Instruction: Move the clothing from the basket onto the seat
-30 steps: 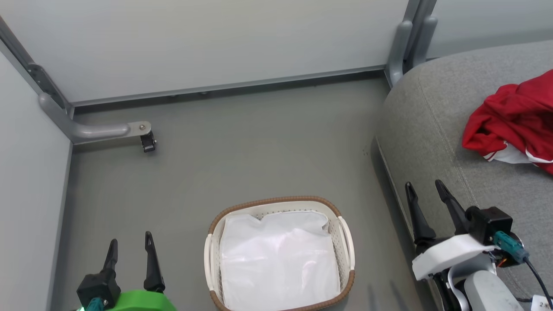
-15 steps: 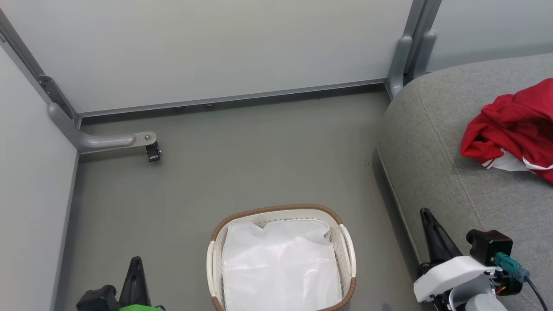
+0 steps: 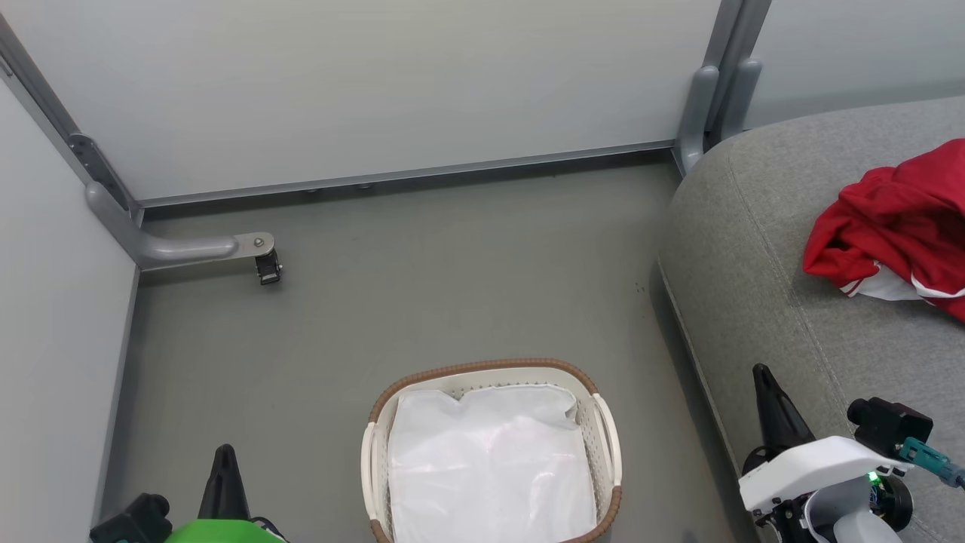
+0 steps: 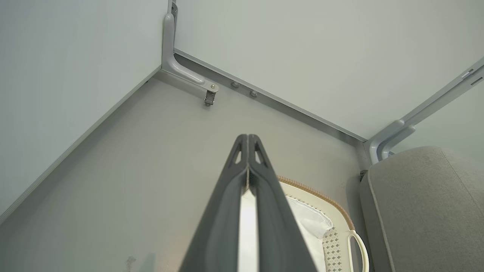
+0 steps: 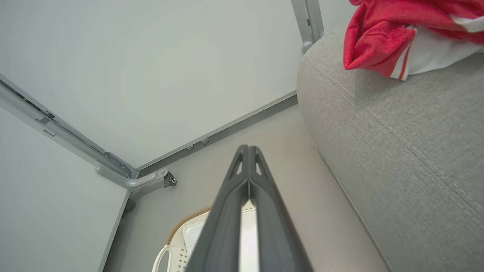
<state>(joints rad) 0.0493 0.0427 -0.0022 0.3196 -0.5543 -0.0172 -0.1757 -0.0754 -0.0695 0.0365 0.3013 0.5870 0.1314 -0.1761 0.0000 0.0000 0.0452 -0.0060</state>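
Head view: both pincers, spread a second ago, now stand clenched on nothing. The left pincer point(image 3: 224, 471) is at 7 o'clock and the right pincer point(image 3: 765, 392) at 4 o'clock, each pair of dark fingers pressed into a single blade, as both wrist views confirm. They sit lower in the frame than before, though the head camera itself has shifted a little. The clothing point(image 3: 897, 219), red with white panels, lies heaped on the seat point(image 3: 754, 249) at 3 o'clock, well apart from the basket point(image 3: 482, 367) at 6 o'clock, where a plain white liner point(image 3: 490, 467) lies. I judge the transfer finished and the arms parking. There is no bench: the basket stands on the grey floor point(image 3: 452, 271), boxed in by pale wall panels point(image 3: 377, 83), with a metal bracket point(image 3: 188, 246) at 10 o'clock and grey posts point(image 3: 709, 98) at 1 o'clock beside the seat.
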